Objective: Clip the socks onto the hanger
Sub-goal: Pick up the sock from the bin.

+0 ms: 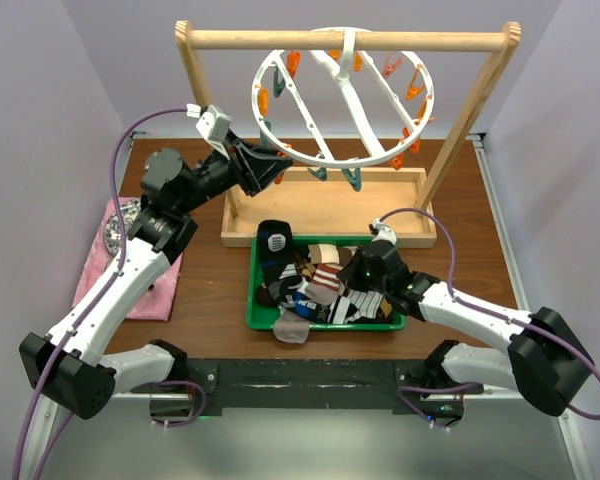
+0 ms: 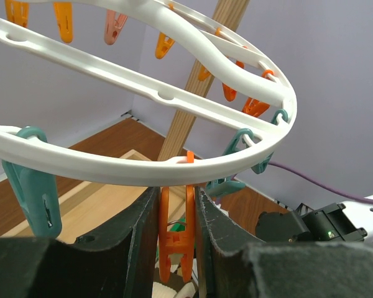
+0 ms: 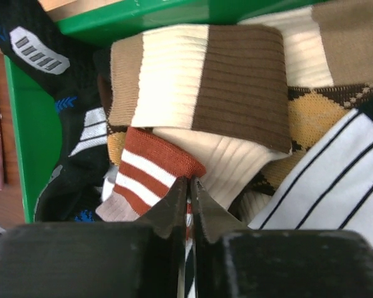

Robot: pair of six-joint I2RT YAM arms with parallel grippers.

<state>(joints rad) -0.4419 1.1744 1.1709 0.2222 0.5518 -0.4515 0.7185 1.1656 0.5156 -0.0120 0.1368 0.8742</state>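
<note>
While the large white plastic ring hanger hangs, my left gripper clamps its small orange peg. My right gripper closes at a rust-striped sock in the green plastic tray.

Glossy white plastic hanger, shiny orange plastic peg, ribbed knitted cloth socks in a smooth green plastic tray, matt wooden frame.

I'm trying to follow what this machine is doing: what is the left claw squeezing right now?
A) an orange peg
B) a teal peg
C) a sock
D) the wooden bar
A: in the left wrist view, an orange peg hanging from the white ring sits pinched inside the left claw.
</note>
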